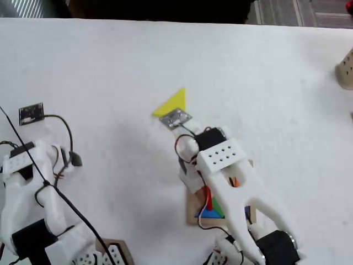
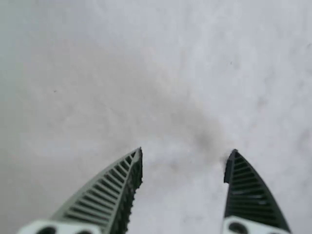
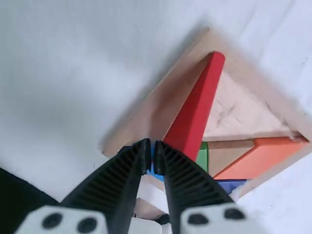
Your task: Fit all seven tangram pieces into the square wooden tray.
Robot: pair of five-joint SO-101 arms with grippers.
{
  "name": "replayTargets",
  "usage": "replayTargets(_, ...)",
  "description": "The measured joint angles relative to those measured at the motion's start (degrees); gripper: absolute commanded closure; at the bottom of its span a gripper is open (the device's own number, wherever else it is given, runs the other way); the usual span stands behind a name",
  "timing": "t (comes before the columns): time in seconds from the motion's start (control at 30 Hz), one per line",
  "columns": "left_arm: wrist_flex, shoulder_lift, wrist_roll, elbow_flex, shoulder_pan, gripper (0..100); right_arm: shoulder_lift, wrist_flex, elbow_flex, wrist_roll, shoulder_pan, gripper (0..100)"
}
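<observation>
Left jaws stand wide apart, empty, above the desk (image 2: 146, 73). Right jaws are nearly closed over the tray (image 3: 161, 100), lower centre.

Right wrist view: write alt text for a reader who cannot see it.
The right gripper, shut above a blue piece, hangs over a corner of the wooden tray. Inside the tray are a red piece, a green piece and an orange piece.

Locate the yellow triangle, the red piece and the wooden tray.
yellow triangle (image 1: 174, 103): high view, centre of its face.
red piece (image 3: 197, 114): right wrist view, middle of its long face.
wooden tray (image 3: 158, 97): right wrist view, its bare side rim.
</observation>
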Motion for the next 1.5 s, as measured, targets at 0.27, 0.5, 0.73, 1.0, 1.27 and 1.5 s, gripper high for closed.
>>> replayTargets(0.27,0.00,0.00,0.00,0.00,0.00,73,-1.32,-1.67,0.88,0.09,7.82,98.1)
replayTargets(0.5,0.00,0.00,0.00,0.00,0.00,73,-5.19,-1.41,0.88,7.47,12.92,98.1)
replayTargets(0.73,0.00,0.00,0.00,0.88,0.00,73,-15.74,-1.14,1.49,8.79,21.54,98.1)
replayTargets(1.0,0.00,0.00,0.00,0.88,0.00,73,-14.33,-13.01,10.37,14.51,26.81,98.1)
replayTargets(1.27,0.00,0.00,0.00,0.88,0.00,73,-4.22,-27.60,15.91,15.47,27.69,98.1)
replayTargets(1.5,0.00,0.00,0.00,0.88,0.00,73,3.08,-31.30,15.91,15.65,27.87,98.1)
